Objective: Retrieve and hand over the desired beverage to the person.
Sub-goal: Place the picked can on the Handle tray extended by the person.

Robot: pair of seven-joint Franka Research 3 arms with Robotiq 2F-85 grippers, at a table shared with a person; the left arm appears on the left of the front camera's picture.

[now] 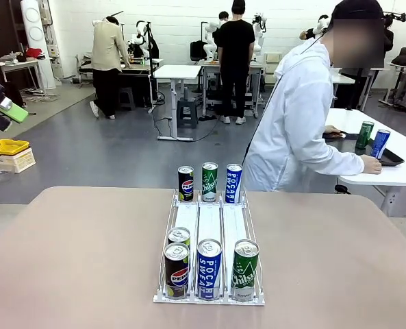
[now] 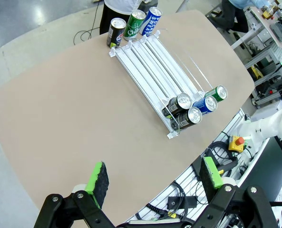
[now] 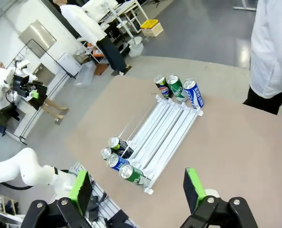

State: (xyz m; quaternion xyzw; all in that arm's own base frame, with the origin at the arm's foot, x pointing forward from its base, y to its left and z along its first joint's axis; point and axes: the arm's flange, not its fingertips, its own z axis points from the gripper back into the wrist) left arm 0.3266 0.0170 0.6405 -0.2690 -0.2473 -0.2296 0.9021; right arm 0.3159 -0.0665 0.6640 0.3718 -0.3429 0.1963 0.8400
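Observation:
A white three-lane can rack [image 1: 209, 223] lies in the middle of the tan table. At its near end stand a Pepsi can [image 1: 176, 269], a blue Pocari Sweat can [image 1: 209, 267] and a green Chilsung can [image 1: 245, 269]. A second Pepsi [image 1: 179, 238] sits behind the first. Three more cans [image 1: 209, 181] stand at the far end. The person [image 1: 292, 130] in a white hooded jacket stands beyond the table, turned to the right. My left gripper [image 2: 155, 175] hovers open high above the table edge, the rack [image 2: 155, 66] far ahead. My right gripper [image 3: 137, 187] is open and empty, high up with the rack [image 3: 162, 126] ahead.
The person's hands rest on a white side table [image 1: 401, 171] at the right, by a black tray with a green can [image 1: 364, 135] and a blue can [image 1: 380, 144]. Other people stand at benches in the background. A yellow bin [image 1: 5, 146] sits on a crate at left.

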